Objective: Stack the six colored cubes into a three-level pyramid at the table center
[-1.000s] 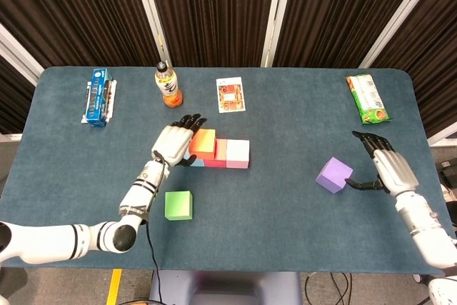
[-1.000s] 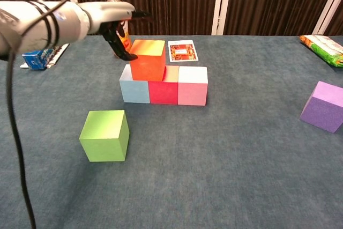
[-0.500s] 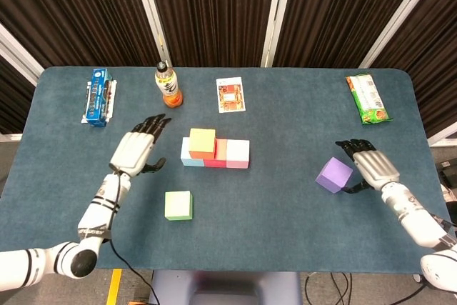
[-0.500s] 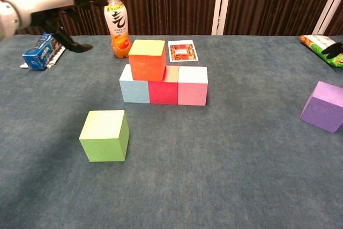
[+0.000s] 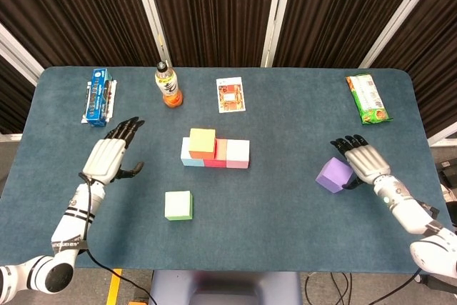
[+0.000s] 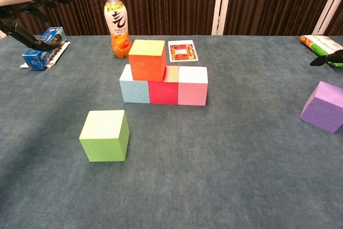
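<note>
At the table center stands a row of three cubes touching side by side: a light blue cube on the left, a red cube in the middle, a pink cube on the right. An orange cube sits on top, resting over the seam between the light blue and red ones, upright and square to the row. A green cube lies alone on the cloth in front of the row and to its left, well apart from it.

The purple cube sits far to the right, tilted a little. The right hand is at its outer side, fingers curved over the cube's far edge; from the head view it looks to be touching, though I cannot tell whether it truly grips. In the chest view only dark fingertips show at the frame edge, above the cube.

The left hand hovers over bare cloth left of the stack, holding nothing, fingers extended and slightly spread, thumb out to the side.

Along the back edge lie a blue carton, an orange drink bottle standing upright with its cap on, a small printed card lying flat, and a green snack packet, which looks sealed.
</note>
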`<state>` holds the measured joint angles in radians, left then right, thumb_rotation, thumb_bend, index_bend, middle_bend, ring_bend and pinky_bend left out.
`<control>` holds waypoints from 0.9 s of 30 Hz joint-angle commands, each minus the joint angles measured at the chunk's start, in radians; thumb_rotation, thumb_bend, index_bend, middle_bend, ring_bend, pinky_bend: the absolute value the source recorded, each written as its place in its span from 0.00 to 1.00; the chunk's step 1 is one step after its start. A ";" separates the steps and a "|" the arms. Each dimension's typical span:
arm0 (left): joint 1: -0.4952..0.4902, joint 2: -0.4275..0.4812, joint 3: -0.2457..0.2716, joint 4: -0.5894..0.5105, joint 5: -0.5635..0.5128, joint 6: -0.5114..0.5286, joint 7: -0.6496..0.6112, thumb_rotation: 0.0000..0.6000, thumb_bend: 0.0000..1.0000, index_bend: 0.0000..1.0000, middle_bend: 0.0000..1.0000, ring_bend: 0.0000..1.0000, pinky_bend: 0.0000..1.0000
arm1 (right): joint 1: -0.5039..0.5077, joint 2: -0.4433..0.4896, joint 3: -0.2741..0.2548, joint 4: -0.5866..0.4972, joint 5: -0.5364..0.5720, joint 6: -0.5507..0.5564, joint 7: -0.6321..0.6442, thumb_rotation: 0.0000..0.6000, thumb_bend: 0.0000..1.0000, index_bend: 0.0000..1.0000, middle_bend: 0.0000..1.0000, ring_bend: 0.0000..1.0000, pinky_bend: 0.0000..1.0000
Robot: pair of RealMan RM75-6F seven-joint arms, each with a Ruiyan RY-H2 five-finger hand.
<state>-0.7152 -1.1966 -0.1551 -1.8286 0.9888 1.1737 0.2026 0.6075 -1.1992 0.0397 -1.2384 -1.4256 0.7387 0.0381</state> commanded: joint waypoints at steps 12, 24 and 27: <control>0.043 0.031 -0.028 -0.012 0.006 -0.010 -0.024 1.00 0.35 0.02 0.02 0.01 0.17 | 0.011 0.090 -0.053 -0.033 -0.108 0.058 0.091 1.00 0.04 0.02 0.15 0.00 0.01; 0.063 0.037 -0.038 -0.019 0.000 -0.035 -0.029 1.00 0.35 0.02 0.01 0.00 0.17 | 0.051 0.032 -0.078 0.031 -0.180 0.058 -0.011 1.00 0.04 0.04 0.15 0.00 0.00; 0.070 0.040 -0.038 -0.019 -0.003 -0.043 -0.035 1.00 0.35 0.02 0.00 0.00 0.16 | 0.055 -0.009 -0.086 0.072 -0.199 0.069 -0.058 1.00 0.04 0.05 0.15 0.00 0.00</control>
<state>-0.6471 -1.1573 -0.1934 -1.8476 0.9865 1.1326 0.1687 0.6560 -1.1772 -0.0381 -1.1974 -1.6065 0.7984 0.0119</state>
